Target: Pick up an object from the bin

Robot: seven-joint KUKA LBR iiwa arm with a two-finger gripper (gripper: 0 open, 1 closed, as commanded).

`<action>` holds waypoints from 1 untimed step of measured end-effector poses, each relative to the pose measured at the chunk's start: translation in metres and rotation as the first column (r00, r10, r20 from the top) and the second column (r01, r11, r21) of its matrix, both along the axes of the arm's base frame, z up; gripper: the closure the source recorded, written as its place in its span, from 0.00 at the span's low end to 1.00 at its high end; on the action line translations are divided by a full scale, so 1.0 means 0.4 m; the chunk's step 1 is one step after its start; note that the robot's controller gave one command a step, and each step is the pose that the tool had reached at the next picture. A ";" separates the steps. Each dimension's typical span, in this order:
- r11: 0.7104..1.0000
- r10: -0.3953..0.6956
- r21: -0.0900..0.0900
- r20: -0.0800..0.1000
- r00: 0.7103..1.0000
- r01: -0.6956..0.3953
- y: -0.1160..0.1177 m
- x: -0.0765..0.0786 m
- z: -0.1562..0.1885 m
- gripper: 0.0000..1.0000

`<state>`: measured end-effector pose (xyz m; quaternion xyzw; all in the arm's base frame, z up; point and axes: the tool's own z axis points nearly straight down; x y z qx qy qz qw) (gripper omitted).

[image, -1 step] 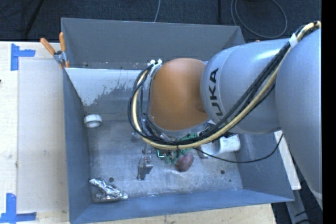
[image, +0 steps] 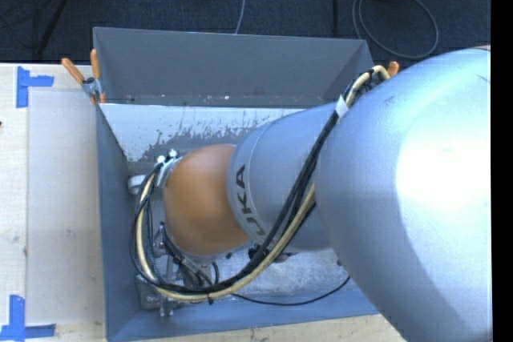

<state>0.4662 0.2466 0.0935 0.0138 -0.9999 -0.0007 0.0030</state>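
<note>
**Entry: bin pick, wrist down in the bin**

1. bench (image: 56, 212): pale board just beside the bin on the left.
2. bin (image: 112, 252): grey metal with sloped walls. The bare floor patch at lower middle is scuffed white.
3. cables (image: 146, 228): these loop around the wrist, close to the left wall.
4. gripper (image: 164, 294): it sits low in the near-left corner, beneath the wrist. I cannot tell whether it is apart or together.
5. orange cover (image: 200, 200): a rounded cover on the wrist that hides what lies beneath it.
6. arm (image: 401, 196): a large silver body reaching in from the right, over most of the floor.

Object to pick: hidden, so I cannot give its kind or colour. I judge it lies under the wrist in that near-left corner.

Step in hand, by my judgement: the grasp stage, down at floor level.

Next move calls for a firm close and then a straight lift that keeps off the two near walls. The cables must not snag. I would confirm the hold only once the wrist rises.
</note>
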 end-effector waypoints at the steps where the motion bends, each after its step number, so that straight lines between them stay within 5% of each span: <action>1: 0.993 0.116 0.000 0.015 0.993 -0.116 -0.014 0.026 -0.042 0.00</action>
